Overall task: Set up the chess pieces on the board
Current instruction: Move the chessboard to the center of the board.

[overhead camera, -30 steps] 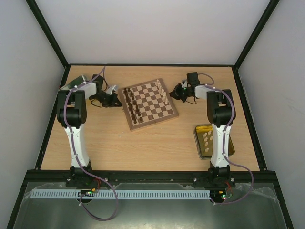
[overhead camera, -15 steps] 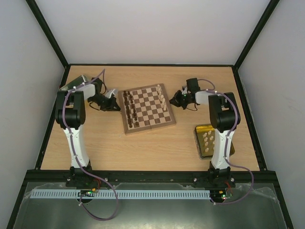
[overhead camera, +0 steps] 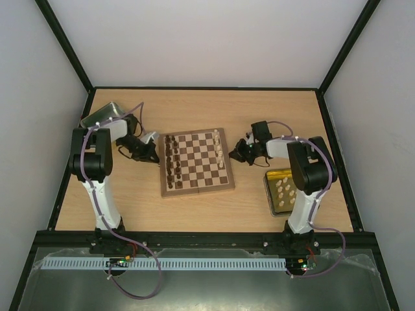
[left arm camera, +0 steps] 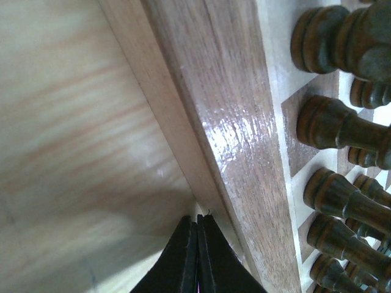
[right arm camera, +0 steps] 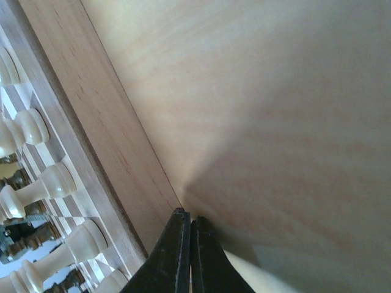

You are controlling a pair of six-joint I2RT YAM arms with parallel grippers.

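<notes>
The board lies mid-table, roughly square to the table edges. Dark brown chess pieces stand in two files along its left side, and a few cream chess pieces stand along its right side. My left gripper is shut and empty, its tips against the board's left edge, with dark pieces just beyond. My right gripper is also shut and empty, its tips at the board's right edge, near the cream pieces.
A yellow-sided tray holding several cream pieces sits at the near right, under the right arm. A silver tin stands at the far left corner, behind the left arm.
The board has slid toward the near edge and turned until it is about square to the table. Both shut grippers have come nearer along with it, one on each side.
</notes>
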